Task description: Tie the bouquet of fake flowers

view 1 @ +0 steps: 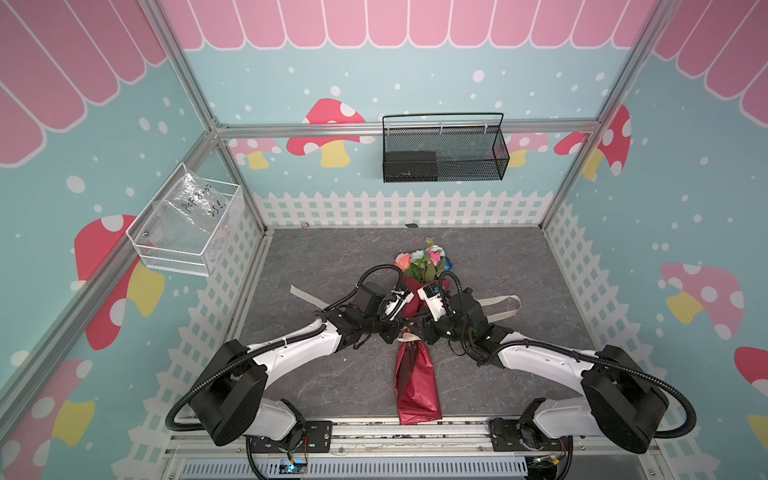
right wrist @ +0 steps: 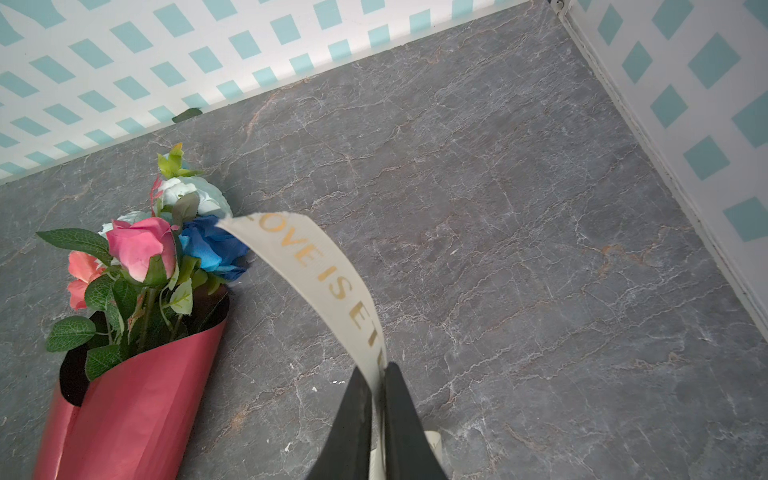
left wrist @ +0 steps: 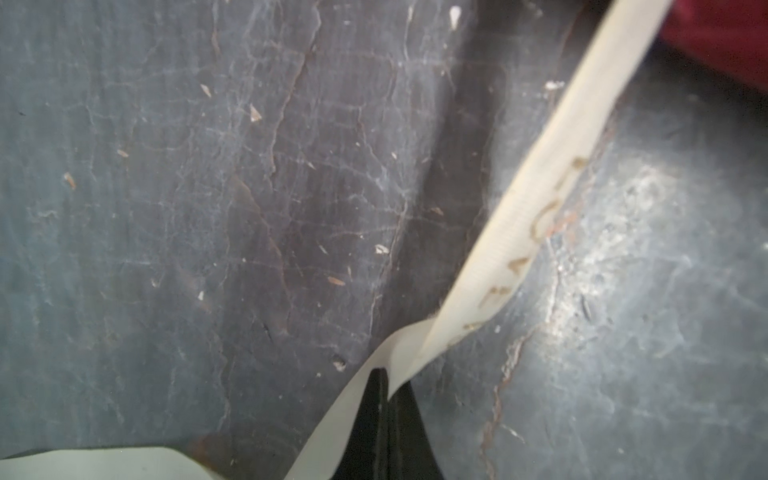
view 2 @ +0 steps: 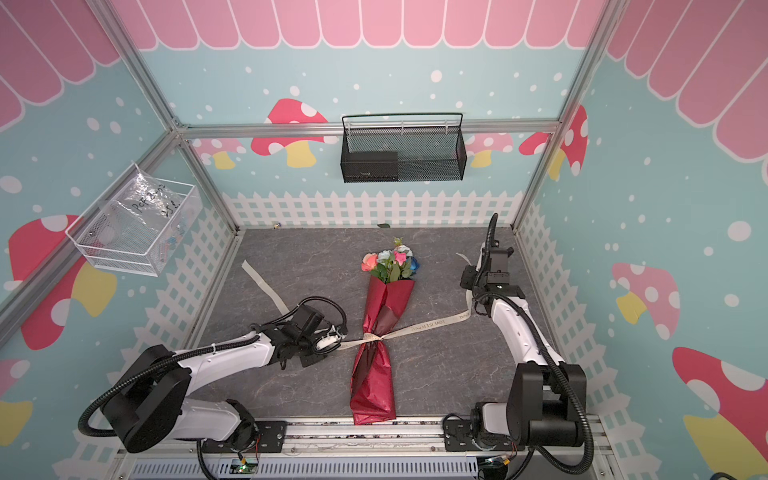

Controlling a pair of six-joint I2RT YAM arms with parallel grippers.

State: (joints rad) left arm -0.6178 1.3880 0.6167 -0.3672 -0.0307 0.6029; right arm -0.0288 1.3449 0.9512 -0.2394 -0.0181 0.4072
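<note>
Shiny red wrapping paper (right wrist: 137,395), salmon rose (right wrist: 83,274), pink rose (right wrist: 141,245), deep blue rose (right wrist: 212,245), pale blue-white cluster (right wrist: 195,191). Cream ribbon (right wrist: 307,266), gold lettering. Grey tabletop (right wrist: 519,249), marble-ish veins. Teal walls (view 2: 395,83) with white dots, white picket fence print (view 2: 374,208), red-and-pink spotted mushrooms (view 2: 291,120) lol.

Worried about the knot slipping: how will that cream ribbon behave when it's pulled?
Probably floppy: the ribbon curls over above the right fingers. Likely light and thin, twisting at the left fingers. Its finely ribbed face may resist slipping.
</note>
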